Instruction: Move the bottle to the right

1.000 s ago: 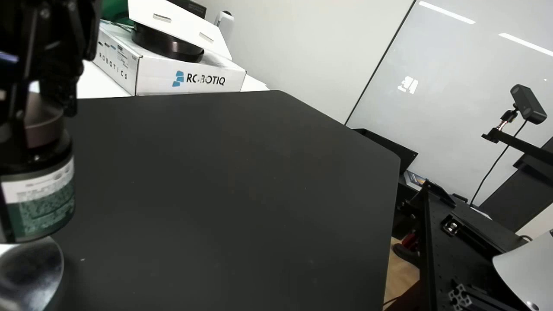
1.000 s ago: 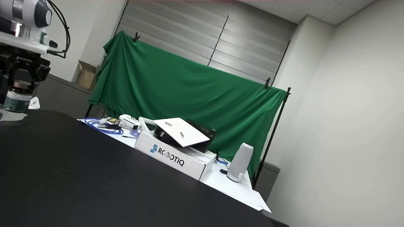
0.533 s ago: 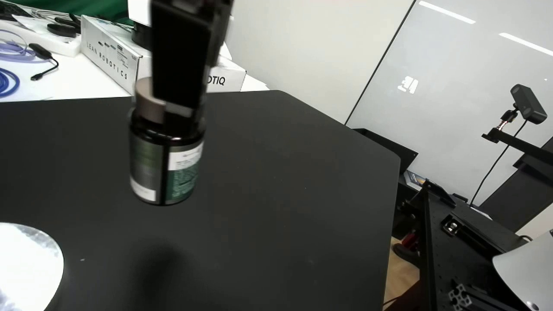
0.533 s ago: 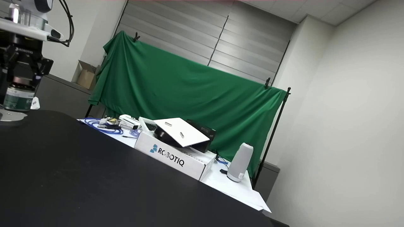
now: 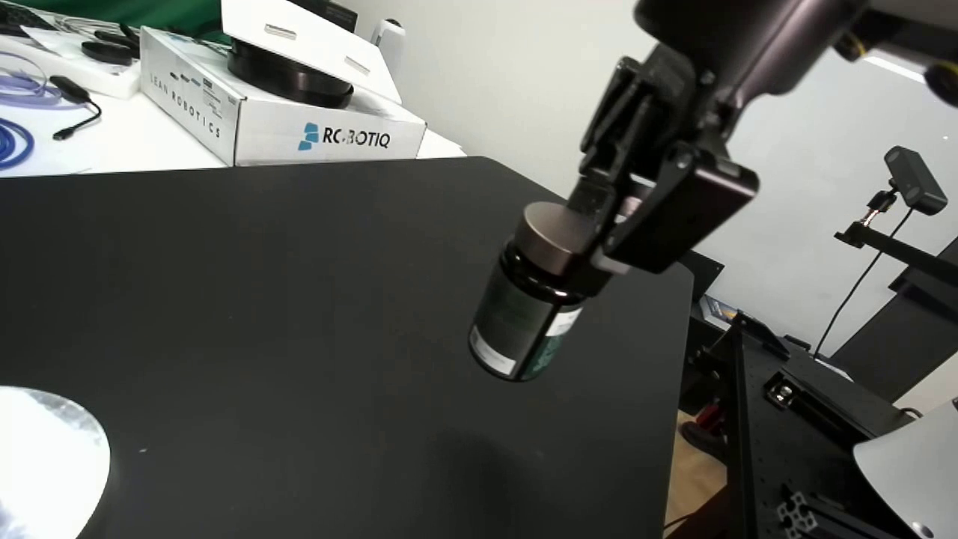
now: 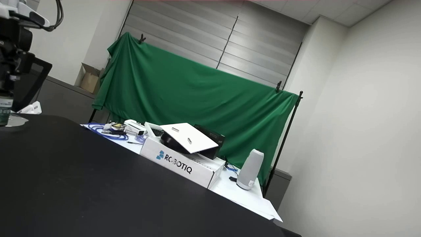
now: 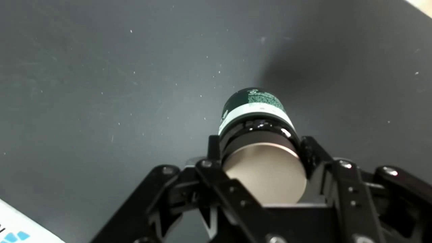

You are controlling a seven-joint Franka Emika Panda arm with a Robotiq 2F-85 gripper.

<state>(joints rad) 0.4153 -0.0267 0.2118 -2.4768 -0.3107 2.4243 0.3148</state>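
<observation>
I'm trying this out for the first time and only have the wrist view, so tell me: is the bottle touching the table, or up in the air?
Observer: Up in the air. In an exterior view, the bottle hangs tilted, clear of the black table.
Visitor: Is anything else on that table?
Observer: Yes, both exterior views show a flat round disc lying on it, which your picture misses.

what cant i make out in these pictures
- Tan-capped dark glass bottle: cut off by the left edge of an exterior view.
- Its green-and-white label: fine print blurred and too small to read in the wrist view.
- Flat pale round disc: cut off by an exterior view's left and bottom edges.
- White cardboard box: cut off by the wrist view's left and bottom edges.
</observation>
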